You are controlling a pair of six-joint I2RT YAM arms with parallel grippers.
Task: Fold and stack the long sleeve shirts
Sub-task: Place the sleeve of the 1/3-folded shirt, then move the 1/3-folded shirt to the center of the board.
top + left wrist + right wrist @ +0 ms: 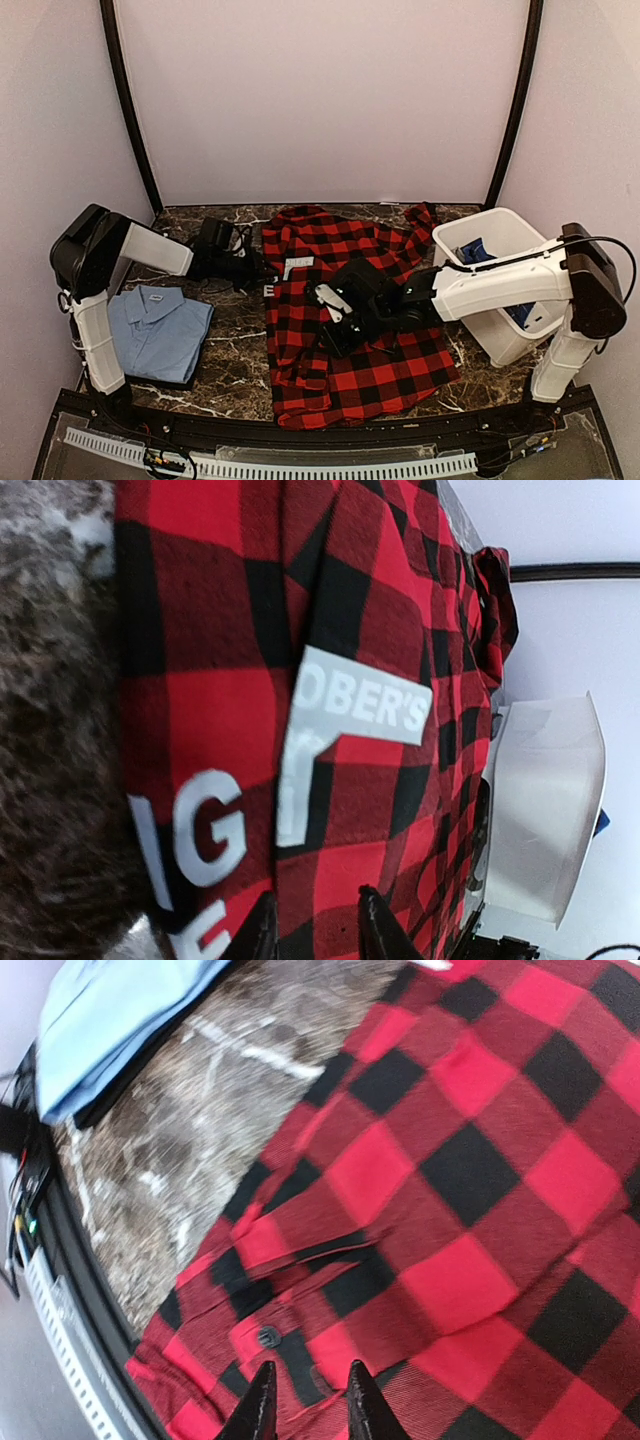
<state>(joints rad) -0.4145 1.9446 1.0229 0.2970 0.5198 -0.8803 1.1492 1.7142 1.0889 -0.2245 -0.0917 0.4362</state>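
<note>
The red-and-black checked flannel shirt [350, 320] lies spread flat on the marble table, with white lettering [345, 715] near its left edge. My left gripper [262, 270] is open and empty at the shirt's left edge; its fingertips [375, 920] hover over the cloth. My right gripper [332, 338] is open and empty over the shirt's middle, above a cuff with a black button [268, 1336]. The light blue collared shirt [158, 330] lies folded at the left, also in the right wrist view [110, 1020]. A dark blue cloth [478, 250] sits in the white bin.
A white plastic bin [505, 235] stands at the right beside the flannel, also in the left wrist view [545, 810]. The table's front edge has a black rail [300, 430]. Black frame poles and white walls close the back.
</note>
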